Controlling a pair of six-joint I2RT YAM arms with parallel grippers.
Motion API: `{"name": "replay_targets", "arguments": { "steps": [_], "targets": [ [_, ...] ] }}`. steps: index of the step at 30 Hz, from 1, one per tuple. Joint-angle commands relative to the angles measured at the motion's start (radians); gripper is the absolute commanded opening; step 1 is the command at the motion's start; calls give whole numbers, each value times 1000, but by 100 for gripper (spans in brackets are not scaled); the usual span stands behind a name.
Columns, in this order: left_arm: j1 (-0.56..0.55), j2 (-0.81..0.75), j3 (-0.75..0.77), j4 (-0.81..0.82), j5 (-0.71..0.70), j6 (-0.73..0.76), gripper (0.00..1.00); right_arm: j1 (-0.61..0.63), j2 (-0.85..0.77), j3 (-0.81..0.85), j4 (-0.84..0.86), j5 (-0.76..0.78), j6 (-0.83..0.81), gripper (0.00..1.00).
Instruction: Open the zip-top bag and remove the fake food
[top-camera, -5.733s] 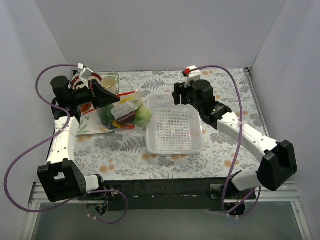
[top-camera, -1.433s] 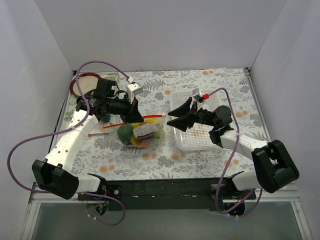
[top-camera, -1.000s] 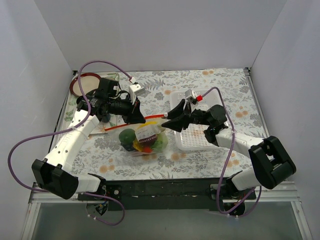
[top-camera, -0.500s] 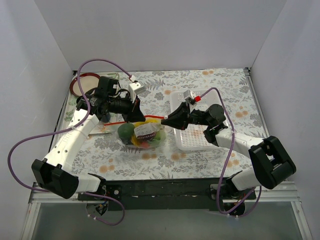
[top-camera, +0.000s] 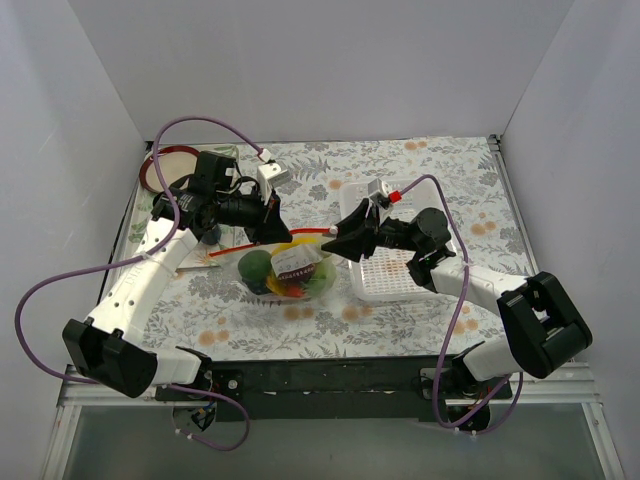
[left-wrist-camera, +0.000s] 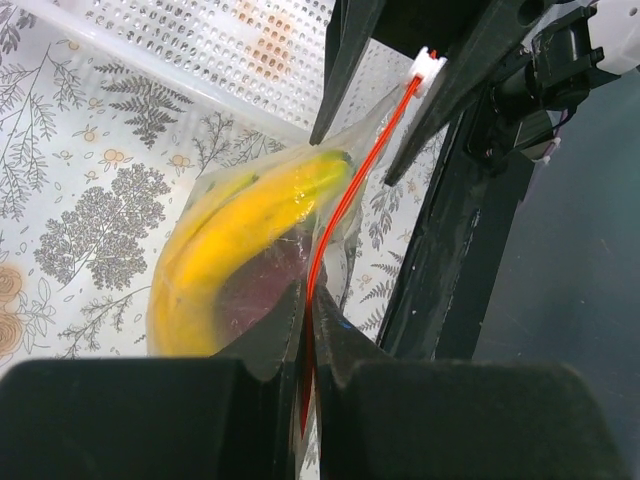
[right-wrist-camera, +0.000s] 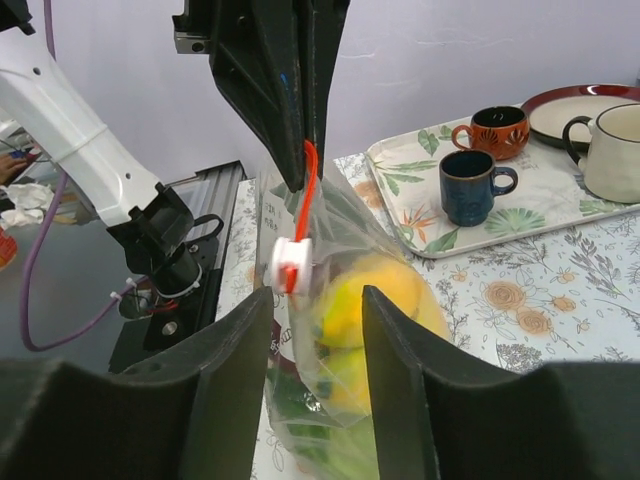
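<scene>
The zip-top bag (top-camera: 290, 270) hangs clear of the table between my two grippers, its orange-red zip strip (left-wrist-camera: 345, 195) on top. Inside is the fake food: a green round one (top-camera: 258, 268), a yellow piece (left-wrist-camera: 240, 235) and a dark purple one. My left gripper (top-camera: 275, 228) is shut on the strip (left-wrist-camera: 308, 300). My right gripper (top-camera: 338, 238) is open, its fingers (right-wrist-camera: 230, 380) on either side of the bag (right-wrist-camera: 370, 330) just below the white slider (right-wrist-camera: 290, 265).
The white perforated basket (top-camera: 392, 280) stands right of the bag, under my right arm. A leaf-print tray (right-wrist-camera: 500, 225) at the back left carries an orange cup (right-wrist-camera: 488, 130), a blue cup (right-wrist-camera: 468, 187), a white mug (right-wrist-camera: 610, 155) and a red-rimmed plate (top-camera: 170, 165).
My right gripper has moved left from over the basket to the bag's slider end and narrowed around it. My left gripper has kept hold of the strip; the bag has moved right with it.
</scene>
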Motion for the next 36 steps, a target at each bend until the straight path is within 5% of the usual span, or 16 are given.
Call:
{"name": "replay_targets", "arguments": {
  "steps": [1, 6, 8, 9, 10, 15, 22, 36],
  "targets": [
    [-7, -35, 51, 13, 63, -3, 0, 2, 1, 35, 47, 15, -5, 39],
    [-7, -47, 42, 11, 69, -6, 0, 0, 13, 35, 58, 6, 10, 4],
    [-7, -50, 42, 19, 72, -14, 0, -3, 15, 34, 57, 6, 15, 1],
    [-7, -48, 45, 28, 75, -17, 6, -3, 15, 34, 57, 7, 21, 1],
    [-7, -47, 50, 31, 80, -21, 33, -3, 12, 35, 57, 6, 21, 1],
    [-44, 10, 97, 59, 144, -3, 55, -3, 19, 81, 5, -8, 30, 1],
    [-102, 96, 174, 16, 287, 81, 58, 3, 35, 112, -12, -25, 53, 1],
    [-156, 134, 157, 122, 137, 32, 54, 32, 44, 129, -55, -25, 36, 1]
  ]
}}
